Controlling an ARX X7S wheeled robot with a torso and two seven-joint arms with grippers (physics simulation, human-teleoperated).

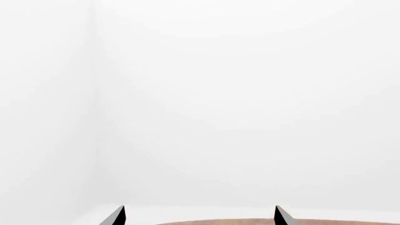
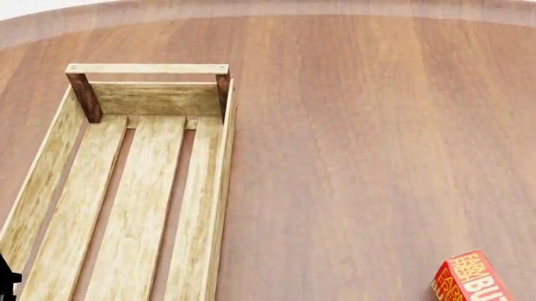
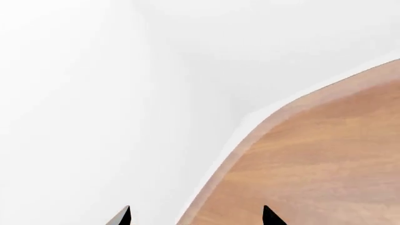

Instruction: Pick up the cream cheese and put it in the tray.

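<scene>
1. Nearest to me, the left gripper (image 1: 198,216) showed only two dark fingertips in the left wrist view, spread well apart with nothing between them. Its camera looked over a thin strip of the table (image 1: 262,221) at a blank white wall, so that arm was not over anything useful.
2. The right gripper (image 3: 195,216) was much the same: two dark tips set wide, holding nothing, with the table's curved edge and white background beyond.
3. In the head view a small dark piece sat at the lower left corner beside the tray; I judged it part of the left arm, but I could not tell which part.
4. At the lower right edge of the head view stood the red-orange butter box (image 2: 471,279), cropped by the frame and well apart from the tray. It was not my target.
5. The tray (image 2: 219,188) lay along the left side of the table, running away from me, its slatted floor bare as far as I could see. The dark posts and rail handle stood at its far end.
6. The cream cheese did not appear in any view, so I could not say where it was.
7. My judgement: the task was barely begun. Finding the box, grasping it, carrying it and setting it in the tray all remained.
</scene>
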